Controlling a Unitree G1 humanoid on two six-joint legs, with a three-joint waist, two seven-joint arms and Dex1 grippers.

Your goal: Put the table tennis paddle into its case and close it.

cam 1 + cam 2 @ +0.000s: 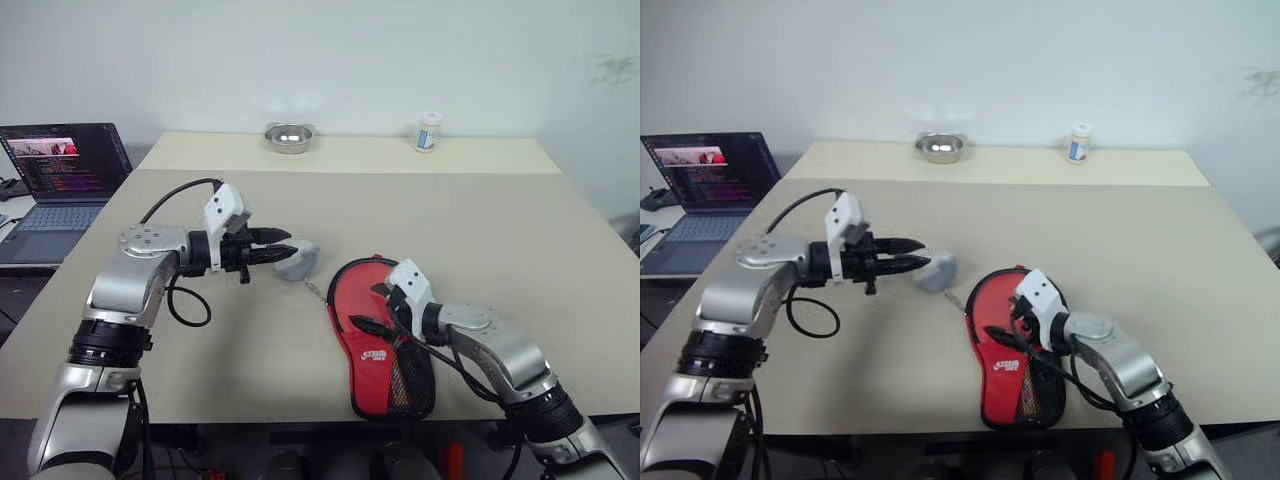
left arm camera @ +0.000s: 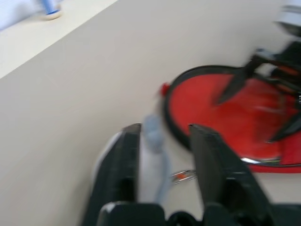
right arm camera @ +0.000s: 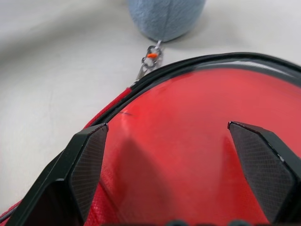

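Observation:
The case [image 1: 392, 378], red fabric with a black mesh pocket and a white logo, lies near the table's front edge on the right. At its far, round end shows the smooth red face of the table tennis paddle [image 3: 197, 117], ringed by the case's black zipper edging; the handle is hidden. My right gripper [image 1: 375, 308] hovers open just over that red face, a finger on either side. A grey-blue soft pendant [image 1: 298, 260] hangs off the zipper by a small metal ring [image 3: 150, 59]. My left gripper [image 1: 288, 246] stands open above and just short of the pendant.
An open laptop [image 1: 60, 180] sits beyond the table's left edge. A steel bowl [image 1: 289, 137] and a small white bottle [image 1: 429, 131] stand on the paler table [image 1: 350, 152] at the back.

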